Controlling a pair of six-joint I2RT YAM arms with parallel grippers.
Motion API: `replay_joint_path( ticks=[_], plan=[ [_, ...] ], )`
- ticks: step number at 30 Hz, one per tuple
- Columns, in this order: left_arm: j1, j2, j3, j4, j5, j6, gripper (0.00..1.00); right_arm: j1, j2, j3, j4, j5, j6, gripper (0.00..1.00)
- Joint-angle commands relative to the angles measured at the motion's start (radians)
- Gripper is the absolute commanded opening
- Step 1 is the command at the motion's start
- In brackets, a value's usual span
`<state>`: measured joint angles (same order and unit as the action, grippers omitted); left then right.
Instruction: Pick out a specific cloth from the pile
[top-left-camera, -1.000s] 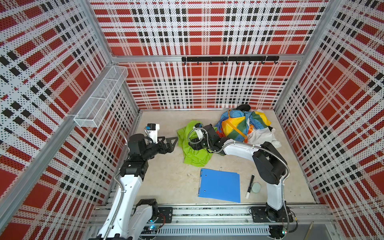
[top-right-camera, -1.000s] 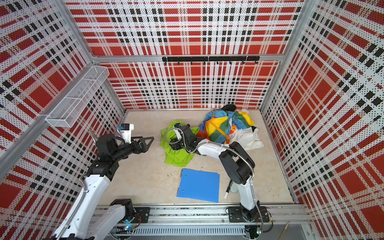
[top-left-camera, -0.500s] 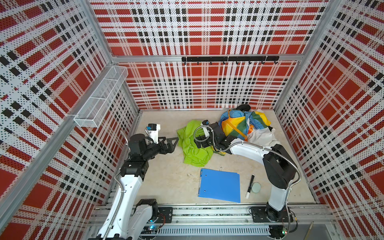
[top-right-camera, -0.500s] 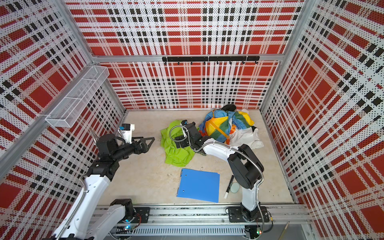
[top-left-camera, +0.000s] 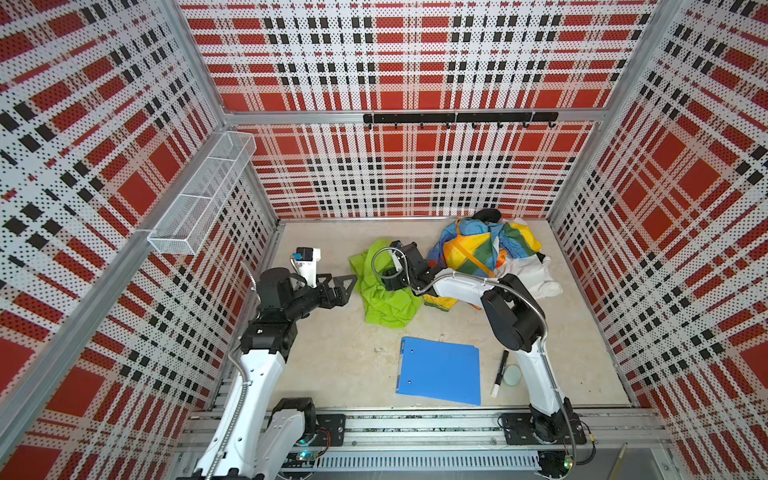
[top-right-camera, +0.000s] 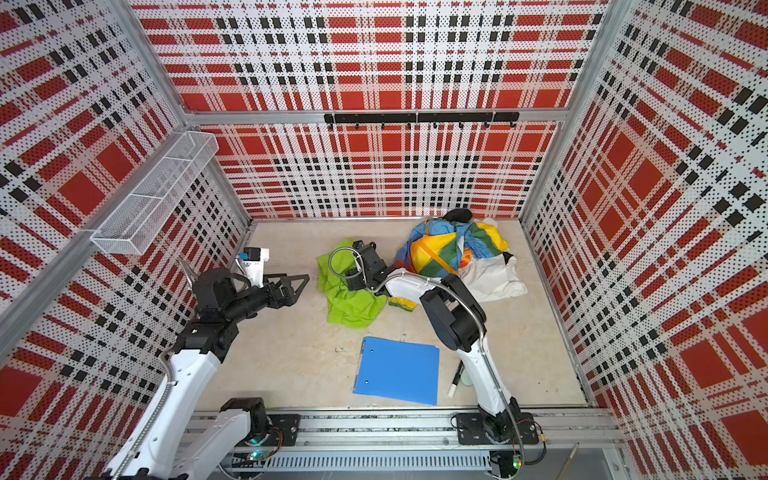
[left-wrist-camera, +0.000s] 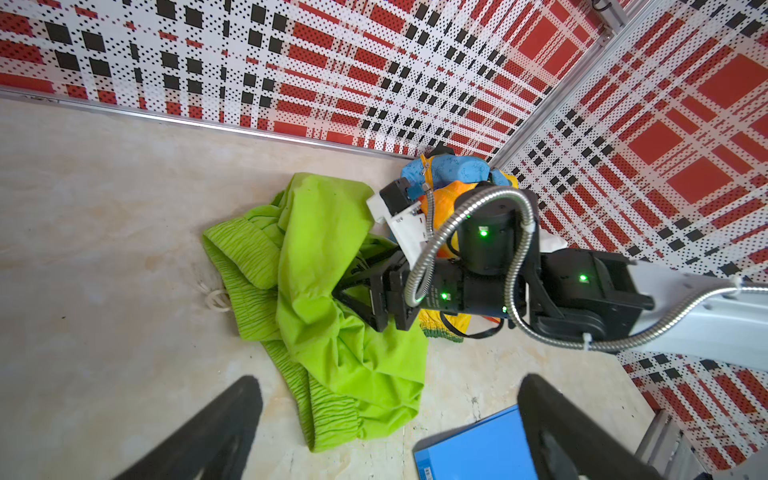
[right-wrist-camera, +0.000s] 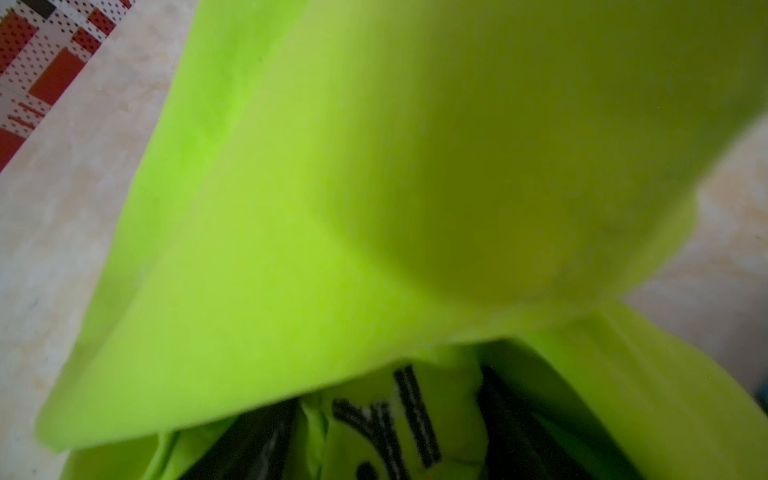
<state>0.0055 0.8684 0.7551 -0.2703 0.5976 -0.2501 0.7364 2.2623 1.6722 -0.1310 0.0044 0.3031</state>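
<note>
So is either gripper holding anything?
Left gripper: nothing. Right gripper sits in the middle folds of the lime green cloth; whether it grips cannot be told.

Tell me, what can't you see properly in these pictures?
Whether the right gripper pinches the lime green cloth: folds cover its fingertips in the left wrist view, and the right wrist view is blurred.
The cloth's black logo: blurred and cut off by the right wrist view's edge.
What lies under the pile: its rainbow garment covers it in both top views.

Bright even light; right-wrist view blurred
</note>
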Motion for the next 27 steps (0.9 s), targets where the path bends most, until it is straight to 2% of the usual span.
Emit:
replay_joint_path(
  ticks=[1,7,15,27],
  plan=[
    [0.004,-0.014,0.009,0.011,0.011,0.006,0.99,0.015,0.079,0.099,-0.019,-0.003,0.011,0.64],
    [0.004,-0.021,0.007,0.01,0.004,0.004,0.99,0.017,0.187,0.258,-0.057,0.028,0.015,0.59],
    [0.005,-0.016,0.007,0.013,-0.002,-0.001,0.99,0.008,0.286,0.475,-0.136,0.06,-0.046,0.62],
    [0.005,-0.021,0.004,0.017,-0.004,-0.001,0.99,0.0,0.23,0.488,-0.131,0.033,-0.076,0.69]
  ],
)
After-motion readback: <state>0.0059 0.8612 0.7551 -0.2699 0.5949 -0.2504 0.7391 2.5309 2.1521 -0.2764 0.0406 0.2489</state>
